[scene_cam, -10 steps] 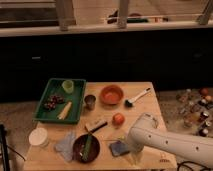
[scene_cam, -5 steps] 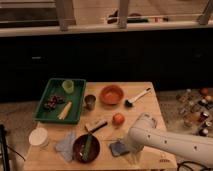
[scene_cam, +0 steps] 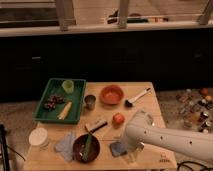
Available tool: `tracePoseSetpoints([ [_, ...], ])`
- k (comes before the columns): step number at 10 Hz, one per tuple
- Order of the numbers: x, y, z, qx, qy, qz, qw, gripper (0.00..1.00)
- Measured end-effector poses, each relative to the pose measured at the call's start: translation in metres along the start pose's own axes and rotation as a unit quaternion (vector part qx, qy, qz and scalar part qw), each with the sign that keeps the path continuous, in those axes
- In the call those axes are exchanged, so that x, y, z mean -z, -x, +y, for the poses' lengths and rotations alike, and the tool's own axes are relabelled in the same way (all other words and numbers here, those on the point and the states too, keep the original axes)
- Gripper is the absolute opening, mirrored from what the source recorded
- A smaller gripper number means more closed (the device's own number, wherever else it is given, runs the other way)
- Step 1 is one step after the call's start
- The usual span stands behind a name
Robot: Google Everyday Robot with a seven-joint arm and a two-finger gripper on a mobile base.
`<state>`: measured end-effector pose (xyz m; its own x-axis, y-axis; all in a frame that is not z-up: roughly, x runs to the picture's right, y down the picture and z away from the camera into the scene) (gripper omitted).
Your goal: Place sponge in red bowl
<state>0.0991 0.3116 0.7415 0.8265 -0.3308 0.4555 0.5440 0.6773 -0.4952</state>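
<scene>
Sponge (scene_cam: 118, 148) lies just left of gripper (scene_cam: 132, 152) at near edge; bowl (scene_cam: 111, 94) sits farther back. Cannot tell if gripper is open.

My gripper (scene_cam: 129, 151) hangs low over the front edge of the pale square wooden table (scene_cam: 150, 100), which stands on a speckled grey floor (scene_cam: 15, 115) in dim, warm light. Beyond the table's back edge runs a long dark panelled wall (scene_cam: 100, 55), capped by a pale ledge (scene_cam: 100, 29) from which thick white window posts (scene_cam: 65, 12) rise. Off the right edge, a huddle of small colourful bottles and cans (scene_cam: 197, 105) sits on the floor.
</scene>
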Motion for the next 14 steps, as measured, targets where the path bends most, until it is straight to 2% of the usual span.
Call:
tracePoseSetpoints([
  [2, -0.006, -0.004, -0.004, -0.009, 0.006, -0.004, 0.9999, 0.78],
  [4, -0.014, -0.008, -0.006, -0.016, 0.010, -0.005, 0.9998, 0.62],
  [5, -0.015, -0.009, -0.006, -0.017, 0.011, -0.005, 0.9998, 0.58],
  [7, -0.025, -0.015, -0.005, -0.024, 0.017, -0.009, 0.9995, 0.23],
  [8, -0.023, -0.016, -0.005, -0.024, 0.013, -0.008, 0.9996, 0.11],
  [9, -0.020, -0.017, -0.004, -0.023, 0.011, -0.005, 0.9997, 0.03],
  [10, -0.013, -0.015, -0.005, -0.020, 0.009, -0.005, 0.9997, 0.00],
  [14, 0.024, -0.005, -0.008, -0.006, -0.007, -0.001, 1.0000, 0.00],
])
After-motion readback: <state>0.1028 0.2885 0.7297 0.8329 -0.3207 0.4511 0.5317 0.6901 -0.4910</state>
